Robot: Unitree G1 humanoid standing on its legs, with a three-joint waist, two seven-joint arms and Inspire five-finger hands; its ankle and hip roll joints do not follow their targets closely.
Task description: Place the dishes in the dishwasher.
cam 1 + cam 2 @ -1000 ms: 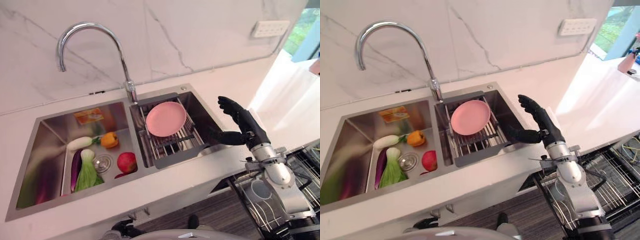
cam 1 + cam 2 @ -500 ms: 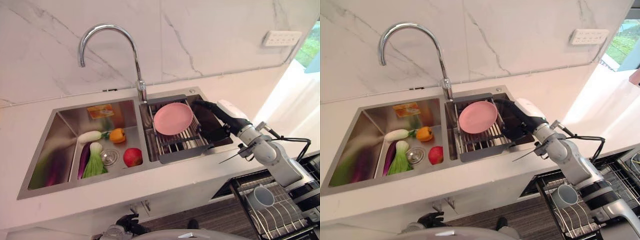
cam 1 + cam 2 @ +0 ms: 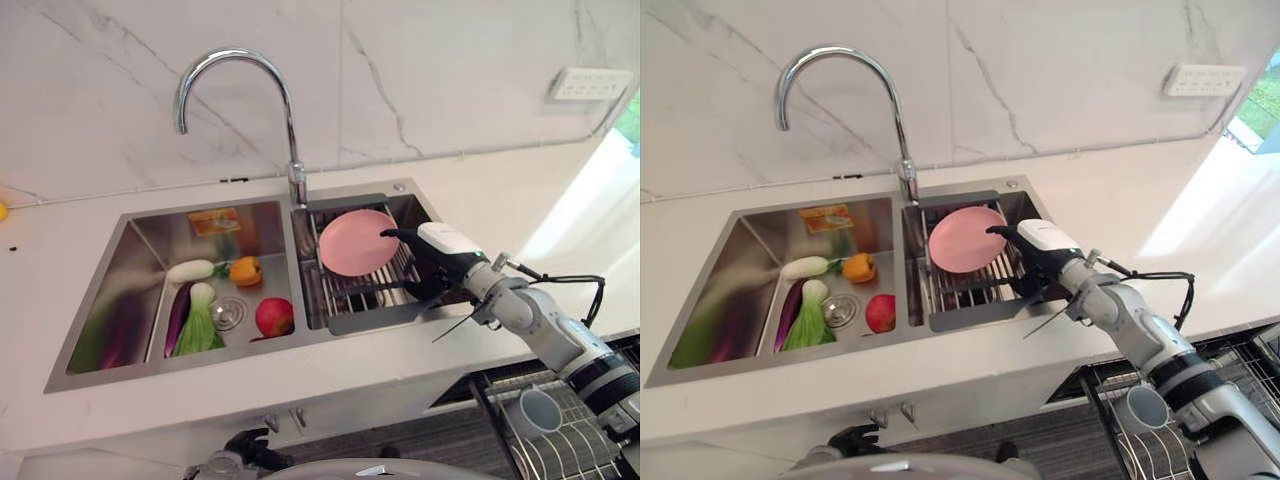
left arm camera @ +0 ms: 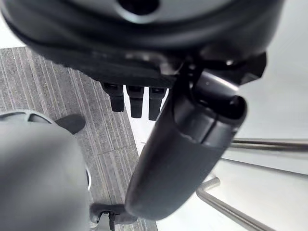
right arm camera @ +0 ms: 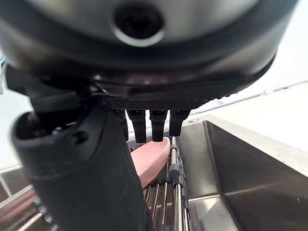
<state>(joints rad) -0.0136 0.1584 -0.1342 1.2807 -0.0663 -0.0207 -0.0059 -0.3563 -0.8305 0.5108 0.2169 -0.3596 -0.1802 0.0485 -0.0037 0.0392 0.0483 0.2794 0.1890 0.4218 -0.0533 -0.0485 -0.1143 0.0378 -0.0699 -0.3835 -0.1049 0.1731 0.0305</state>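
The right hand [image 3: 440, 243] reaches over the sink rack [image 3: 352, 300] with straight, open fingers [image 5: 153, 126] holding nothing, their tips at the edge of the pink plate [image 3: 357, 241], which leans on the rack just ahead, probably drying.

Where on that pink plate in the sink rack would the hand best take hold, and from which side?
Probably the rim on the robot's right. The pink plate leans tilted on the wire rack, so its edge stands free there, and the right hand is already beside that edge with fingers straight. Thumb on one face and fingers on the other would pinch it.
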